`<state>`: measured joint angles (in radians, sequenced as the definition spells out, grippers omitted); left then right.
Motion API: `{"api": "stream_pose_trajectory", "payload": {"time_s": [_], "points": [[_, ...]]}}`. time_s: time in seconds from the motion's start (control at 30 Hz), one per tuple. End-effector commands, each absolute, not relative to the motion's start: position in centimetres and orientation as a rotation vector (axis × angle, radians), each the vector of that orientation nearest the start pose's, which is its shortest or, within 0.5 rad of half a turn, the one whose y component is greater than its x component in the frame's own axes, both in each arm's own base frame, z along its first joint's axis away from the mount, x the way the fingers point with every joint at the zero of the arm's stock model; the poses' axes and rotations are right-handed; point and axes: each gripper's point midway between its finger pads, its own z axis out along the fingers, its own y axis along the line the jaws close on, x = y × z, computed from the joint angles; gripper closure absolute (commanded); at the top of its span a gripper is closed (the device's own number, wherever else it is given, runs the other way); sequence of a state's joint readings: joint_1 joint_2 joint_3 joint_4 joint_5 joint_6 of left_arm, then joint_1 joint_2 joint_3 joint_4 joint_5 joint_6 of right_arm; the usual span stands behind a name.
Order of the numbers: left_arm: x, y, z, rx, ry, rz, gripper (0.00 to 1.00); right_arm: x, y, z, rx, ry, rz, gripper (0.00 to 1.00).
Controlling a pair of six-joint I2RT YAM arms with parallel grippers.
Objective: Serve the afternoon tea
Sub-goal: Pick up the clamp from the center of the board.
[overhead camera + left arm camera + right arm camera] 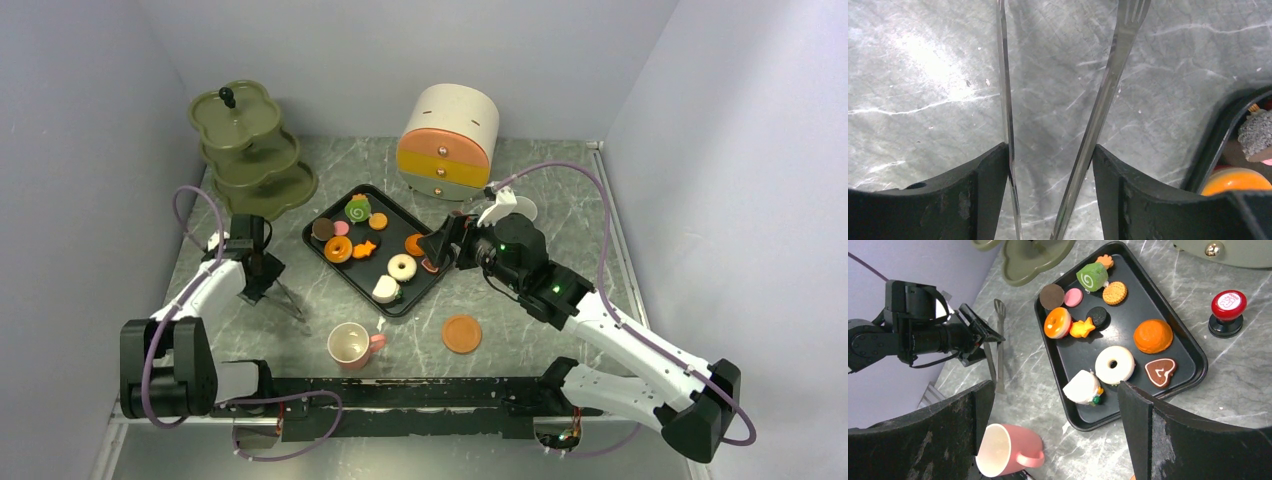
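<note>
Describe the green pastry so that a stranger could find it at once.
Start at the black tray mid-table. At its far corner sits the roll. Alone among brown, pink and orange neighbours, it is green with a pale spiral.

No readable text, numbers or brands anywhere. Blurred white mark on red stamp (1229,303), illegible. White squiggle on heart cookie (1160,372), not lettering.
</note>
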<state>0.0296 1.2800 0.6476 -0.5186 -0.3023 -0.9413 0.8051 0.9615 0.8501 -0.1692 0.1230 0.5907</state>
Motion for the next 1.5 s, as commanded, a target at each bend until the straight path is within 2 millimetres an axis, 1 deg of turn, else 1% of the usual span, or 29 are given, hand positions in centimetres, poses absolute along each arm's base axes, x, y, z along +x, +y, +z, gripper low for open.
{"api": "stream_pose_trajectory", "payload": {"time_s": [0.0, 0.13, 0.33, 0.53, 0.7, 0.83, 0.97, 1.1, 1.17, 1.23, 1.27, 1.3, 1.37, 1.47], "points": [[25.9, 2.5, 5.3, -1.303, 2.275, 0.068, 0.34, 24.3, 25.2, 26.9, -0.101, 1.9, 0.864, 0.03], [25.6, 2.3, 6.8, -1.28, 2.276, 0.048, 0.34, 24.1, 25.3, 26.5, -0.107, 1.914, 0.867, 0.03], [25.5, 1.6, 10.0, -1.251, 2.26, -0.028, 0.33, 24.1, 25.1, 27.0, -0.102, 1.914, 0.86, 0.03], [24.4, 2.1, 13.6, -1.302, 2.178, -0.02, 0.32, 24.0, 25.5, 26.6, -0.1, 1.92, 0.885, 0.04], [24.6, 1.6, 17.0, -1.285, 2.116, -0.103, 0.32, 24.1, 26.1, 26.1, -0.105, 1.942, 0.901, 0.04], [25.5, 0.7, 19.5, -1.188, 2.082, -0.213, 0.33, 24.1, 26.3, 25.8, -0.108, 1.952, 0.897, 0.04], [26.9, -1.1, 22.0, -1.023, 2.07, -0.357, 0.37, 24.1, 26.2, 25.8, -0.11, 1.951, 0.896, 0.04], [27.9, -2.4, 23.6, -0.849, 2.084, -0.427, 0.37, 24.2, 26.1, 25.8, -0.113, 1.946, 0.89, 0.05], [28.1, -2.9, 24.1, -0.76, 2.094, -0.437, 0.38, 24.2, 26.1, 25.7, -0.111, 1.948, 0.886, 0.05], [28.1, -2.6, 24.0, -0.728, 2.099, -0.398, 0.39, 24.2, 26.1, 25.5, -0.109, 1.951, 0.887, 0.04], [28.0, -2.2, 23.6, -0.732, 2.108, -0.364, 0.39, 24.2, 26.1, 25.6, -0.109, 1.95, 0.888, 0.05], [27.6, -2.0, 23.0, -0.741, 2.132, -0.344, 0.4, 24.2, 26.2, 25.6, -0.109, 1.951, 0.891, 0.05], [27.2, -0.8, 21.7, -0.777, 2.162, -0.25, 0.4, 24.2, 26.2, 25.6, -0.11, 1.951, 0.896, 0.05], [26.5, 0.7, 19.2, -0.83, 2.197, -0.13, 0.39, 24.1, 26.2, 25.5, -0.111, 1.952, 0.896, 0.05]]}}
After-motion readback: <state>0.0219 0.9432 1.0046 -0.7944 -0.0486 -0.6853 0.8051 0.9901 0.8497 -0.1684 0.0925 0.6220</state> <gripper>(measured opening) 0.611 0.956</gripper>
